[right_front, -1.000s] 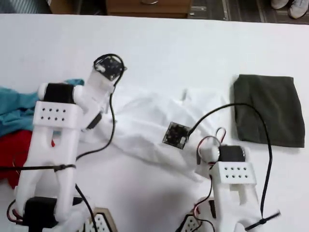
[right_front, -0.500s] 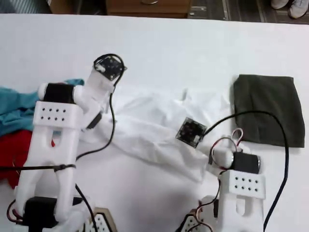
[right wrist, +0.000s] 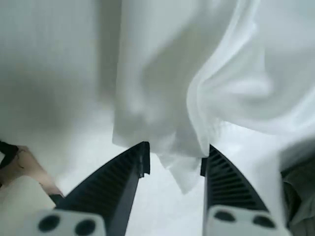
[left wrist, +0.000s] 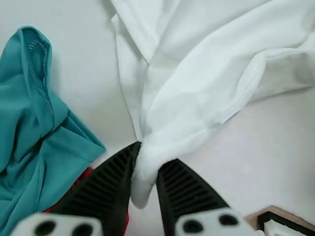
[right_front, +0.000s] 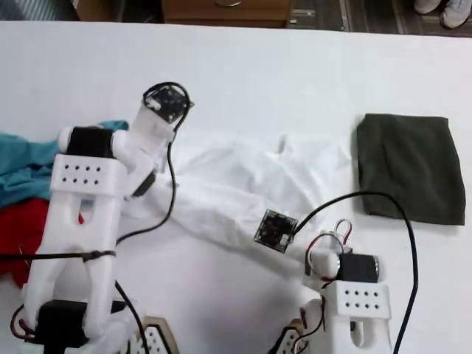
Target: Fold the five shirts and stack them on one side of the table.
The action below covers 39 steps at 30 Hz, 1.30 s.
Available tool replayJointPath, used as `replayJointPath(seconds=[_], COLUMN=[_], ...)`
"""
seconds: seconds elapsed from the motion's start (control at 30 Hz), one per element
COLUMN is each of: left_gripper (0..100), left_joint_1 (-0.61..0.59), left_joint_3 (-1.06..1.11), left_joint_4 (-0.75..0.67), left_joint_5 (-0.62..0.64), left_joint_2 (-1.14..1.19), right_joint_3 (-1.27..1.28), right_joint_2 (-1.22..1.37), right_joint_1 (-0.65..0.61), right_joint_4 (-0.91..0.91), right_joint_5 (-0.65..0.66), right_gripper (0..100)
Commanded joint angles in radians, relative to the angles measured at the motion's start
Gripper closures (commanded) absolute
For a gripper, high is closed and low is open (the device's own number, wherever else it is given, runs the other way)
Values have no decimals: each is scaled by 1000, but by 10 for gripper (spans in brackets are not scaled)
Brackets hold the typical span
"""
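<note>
Hi view: bright, even light, prob. coming from overhead; no hard shadows falling anywhere. The table [right_front: 295, 66] is reading near blown-out white. The white shirt [right_front: 236, 184] is barely separating from it, folds showing only as pale grey shading. The dark green shirt [right_front: 405, 166] is staying flat & dark, w/ a faint soft shadow lying along its near edge. The floor [right_front: 369, 13] at far edge is sitting much dimmer than the tabletop.

L wrist view: soft, bright light. Grey shadows are pooling in shirt creases & beside the teal shirt [left wrist: 34, 113]. The left gripper [left wrist: 147, 164] is reading matt black, no glare.

R wrist view: a broad grey shadow is falling over the table beside the shirt. Fold crests are glowing bright. The right gripper [right wrist: 176, 152] is showing dark against them.
</note>
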Motion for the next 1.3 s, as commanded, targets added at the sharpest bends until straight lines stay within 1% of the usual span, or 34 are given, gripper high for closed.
replayJointPath(seconds=[0.0,0.1,0.23,0.3,0.5,0.73,0.8,1.0,1.1,1.27], left_gripper=[979,979,979,979,979,979,979,979,979,979], left_joint_1=[-6,-3,-3,-5,-5,-6,-6,-6,-2,-2], left_joint_3=[2,2,2,2,2,2,2,2,2,2], left_joint_4=[-12,-12,-12,-12,-14,-25,-25,-25,-25,-25], left_joint_5=[-2,-2,-2,-2,-2,-2,-2,-2,-2,-2], left_joint_2=[-15,-15,-15,-15,-15,-15,-15,-15,-15,-15], right_joint_3=[-2,-5,-5,-3,8,60,61,60,55,63], right_joint_2=[-48,-104,-180,-216,-259,-259,-260,-265,-266,-259], right_joint_1=[-7,-5,-5,-5,-5,-5,-5,53,77,73], right_joint_4=[-12,-7,-8,-4,48,30,30,30,28,-21], right_joint_5=[0,0,-2,-2,-2,3,2,6,8,8], right_gripper=[822,839,956,981,978,973,950,814,807,807])
